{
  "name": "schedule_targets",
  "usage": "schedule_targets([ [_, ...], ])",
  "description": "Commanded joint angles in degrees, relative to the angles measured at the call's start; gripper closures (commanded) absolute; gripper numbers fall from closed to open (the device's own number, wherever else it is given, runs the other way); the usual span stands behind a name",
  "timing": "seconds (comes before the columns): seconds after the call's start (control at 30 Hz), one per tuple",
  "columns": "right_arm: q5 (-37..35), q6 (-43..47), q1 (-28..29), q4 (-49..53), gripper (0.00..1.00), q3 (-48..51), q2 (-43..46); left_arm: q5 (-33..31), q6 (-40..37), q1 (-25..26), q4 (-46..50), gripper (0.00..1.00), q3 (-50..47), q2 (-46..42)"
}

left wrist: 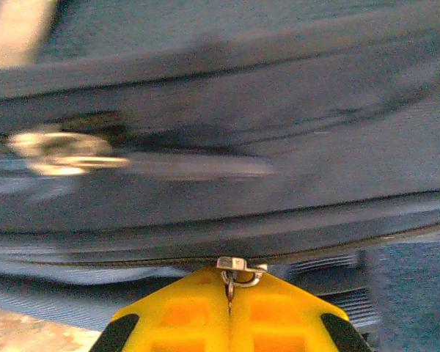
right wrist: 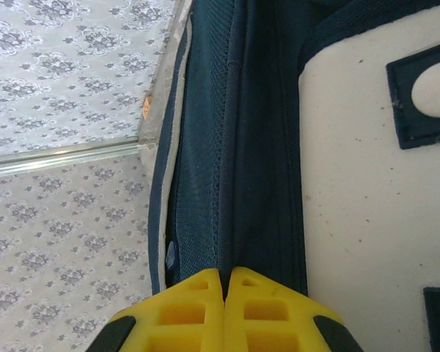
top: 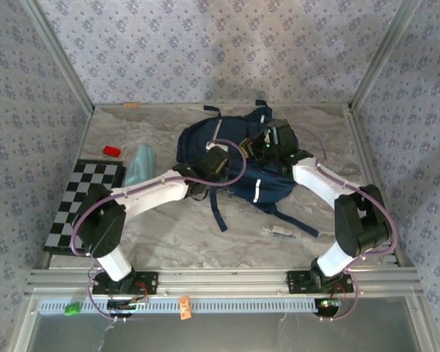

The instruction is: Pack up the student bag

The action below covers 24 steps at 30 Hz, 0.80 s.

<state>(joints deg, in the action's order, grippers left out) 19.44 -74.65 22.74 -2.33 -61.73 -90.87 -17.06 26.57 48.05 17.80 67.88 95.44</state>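
Observation:
The student bag (top: 196, 143), a navy-blue backpack with dangling straps, lies at the middle back of the table. My left gripper (top: 218, 155) rests on the middle of the bag. In the left wrist view its yellow fingers (left wrist: 279, 315) are shut on a small metal zipper pull (left wrist: 239, 265) on the bag's zip line. My right gripper (top: 267, 144) is at the bag's right upper part. In the right wrist view this gripper (right wrist: 225, 277) is shut on a navy fabric edge of the bag (right wrist: 235, 147), next to a white patch (right wrist: 359, 191).
A black-and-white chequered board (top: 84, 199) lies at the left edge. A red block (top: 112, 151) and a pale teal item (top: 139, 166) sit behind it. A small grey object (top: 278, 230) lies in front of the bag by a strap. Patterned walls enclose three sides.

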Motion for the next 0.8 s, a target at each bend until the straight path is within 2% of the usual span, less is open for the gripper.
schedule_targets([
  [0.0,0.3,3.2,-0.7,-0.6,1.0,-0.6,3.4,-1.6,-2.0,-3.6,4.7,1.0,-3.1,-3.3],
  [0.13,0.5,7.8,0.5,2.7,1.0,-1.4,4.1,-3.2,0.0,-4.7,3.7,1.0,-3.6,-5.3],
  [0.23,1.5,12.7,1.6,7.0,1.0,-1.8,5.3,0.5,1.0,-4.6,-0.2,1.0,-4.3,-6.1],
  [0.33,1.3,17.1,2.4,11.0,0.83,0.2,9.0,1.3,0.5,-4.5,-2.2,1.0,-4.1,-5.4],
  [0.4,0.6,21.0,3.8,16.6,0.67,0.8,11.8,0.9,0.1,-4.5,-0.9,1.0,-2.9,-4.8],
  [0.47,-1.8,23.6,6.4,21.8,0.61,1.7,14.3,0.4,0.1,-4.5,-0.1,1.0,-2.6,-4.6],
  [0.6,-3.8,21.7,11.7,19.1,0.61,9.8,17.7,0.7,0.2,-4.5,-0.3,1.0,-2.9,-5.0],
  [0.77,-4.5,20.5,9.8,14.0,0.69,17.0,17.4,-0.3,0.9,-4.4,2.7,1.0,-1.8,-4.9],
])
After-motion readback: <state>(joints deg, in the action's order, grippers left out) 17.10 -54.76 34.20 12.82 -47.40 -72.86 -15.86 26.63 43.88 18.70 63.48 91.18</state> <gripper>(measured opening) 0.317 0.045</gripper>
